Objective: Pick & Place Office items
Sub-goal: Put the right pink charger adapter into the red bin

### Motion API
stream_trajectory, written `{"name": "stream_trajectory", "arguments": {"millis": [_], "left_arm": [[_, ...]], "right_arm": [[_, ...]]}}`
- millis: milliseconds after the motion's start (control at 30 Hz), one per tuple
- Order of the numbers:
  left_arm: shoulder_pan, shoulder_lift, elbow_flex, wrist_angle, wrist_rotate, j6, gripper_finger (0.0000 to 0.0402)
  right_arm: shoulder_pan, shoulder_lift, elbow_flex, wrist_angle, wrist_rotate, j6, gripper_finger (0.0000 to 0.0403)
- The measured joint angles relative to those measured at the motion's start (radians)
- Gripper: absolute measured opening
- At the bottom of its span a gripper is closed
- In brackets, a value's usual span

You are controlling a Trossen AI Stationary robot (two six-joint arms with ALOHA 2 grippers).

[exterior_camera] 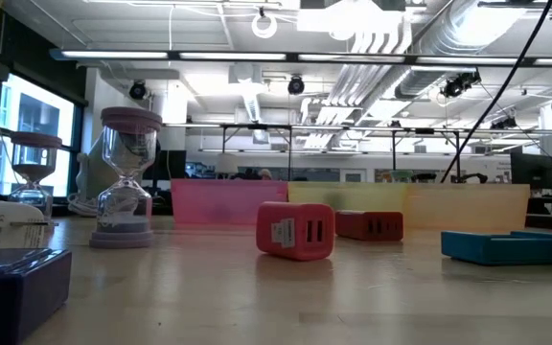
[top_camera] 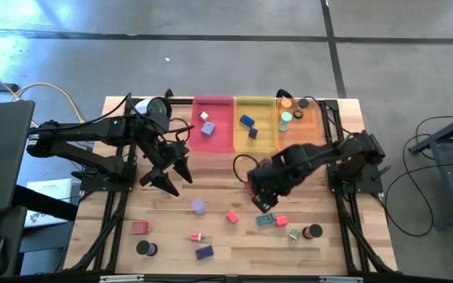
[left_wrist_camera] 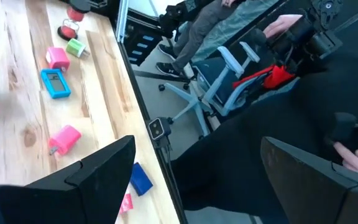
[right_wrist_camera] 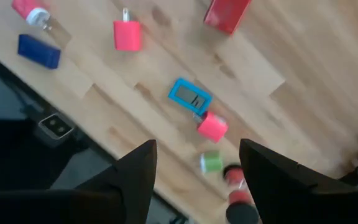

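My right hand [top_camera: 263,203] hangs over the middle of the pale wooden surface [top_camera: 171,236], its fingers [right_wrist_camera: 135,171] partly spread with nothing between them. Below it, toward five o'clock, lie the flat teal rectangular block [right_wrist_camera: 189,96] with a small grey window, the pink cube [right_wrist_camera: 212,127] just beside it and the small green block [right_wrist_camera: 211,162]; a pink plug-shaped block [right_wrist_camera: 127,34] and a dark blue block [right_wrist_camera: 38,51] lie well apart toward seven o'clock. To do this step well, I judge I should choose one piece, centre the gap over it and turn the wrist to meet its narrow sides, so that neighbours are not nudged. The translucent pink tray [top_camera: 213,124], yellow tray [top_camera: 255,126] and orange tray [top_camera: 300,126] wait at twelve o'clock. My left hand [top_camera: 171,174] waits at nine o'clock, fingers spread wide and empty.
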Motion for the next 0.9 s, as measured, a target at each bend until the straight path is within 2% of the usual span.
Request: {"name": "stream_trajectory", "arguments": {"millis": [133, 333, 600, 900], "left_arm": [[0.000, 0.000, 0.000, 0.036, -0.019, 0.035, 0.0340], [0.000, 0.000, 0.000, 0.085, -0.047, 0.035, 0.0340], [0.000, 0.000, 0.000, 0.085, -0.235, 0.041, 0.0340], [-0.041, 0.000, 0.000, 0.085, -0.247, 0.034, 0.0340]], "right_arm": [[0.073, 0.000, 0.000, 0.000, 0.124, 0.000, 0.0219], [0.123, 0.000, 0.000, 0.000, 0.191, 0.000, 0.0219], [0.197, 0.001, 0.000, 0.034, 0.195, -0.109, 0.0219], [0.286, 0.010, -0.006, 0.079, 0.186, -0.088, 0.0219]]}}
